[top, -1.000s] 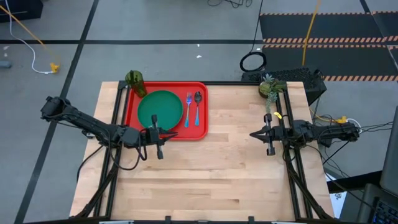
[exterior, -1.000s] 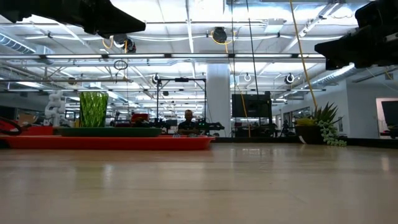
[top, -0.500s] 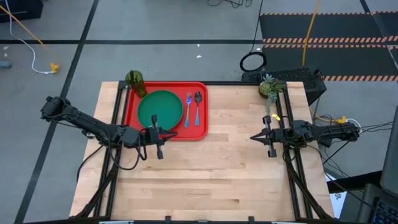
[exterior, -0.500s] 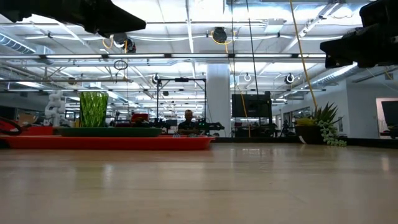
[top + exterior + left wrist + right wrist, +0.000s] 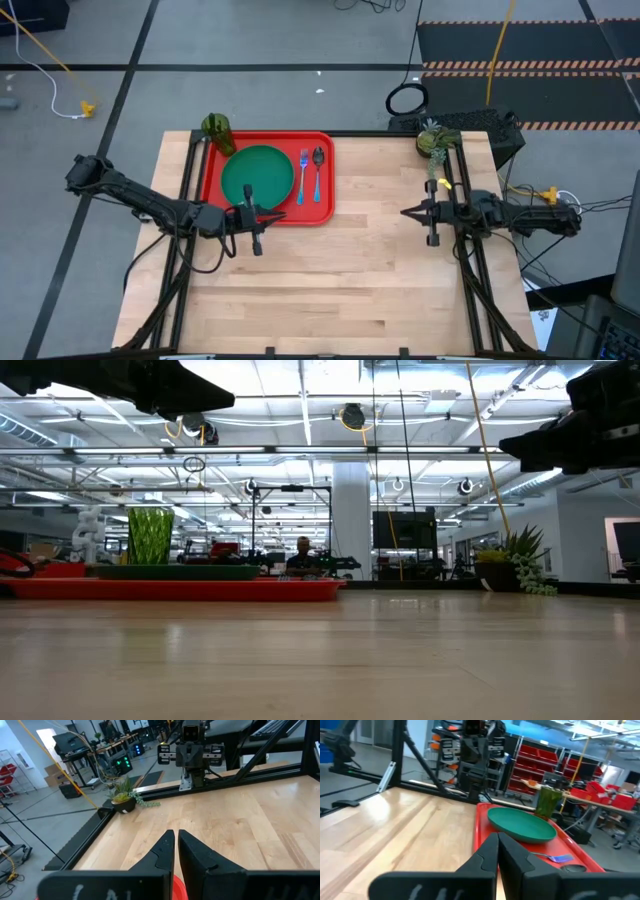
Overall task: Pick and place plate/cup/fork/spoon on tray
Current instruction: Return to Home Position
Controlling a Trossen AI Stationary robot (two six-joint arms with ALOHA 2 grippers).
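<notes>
left hand (image 5: 280, 215) hangs over the near rim of the red tray (image 5: 322, 214), fingers shut together on nothing, pointing right. right hand (image 5: 406, 213) hovers near the bench (image 5: 330, 290) right edge, likewise closed and empty. on the tray lies the plate (image 5: 258, 175); to its right the fork (image 5: 303, 175) and spoon (image 5: 318, 172) lie parallel, heads toward the far edge. the cup (image 5: 217, 133) stands at the tray's far left corner.

Bright ceiling lights (image 5: 300, 390) w/ soft shadows

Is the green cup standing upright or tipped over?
Upright: in the low view the cup stands with its sides vertical and its base down.
</notes>
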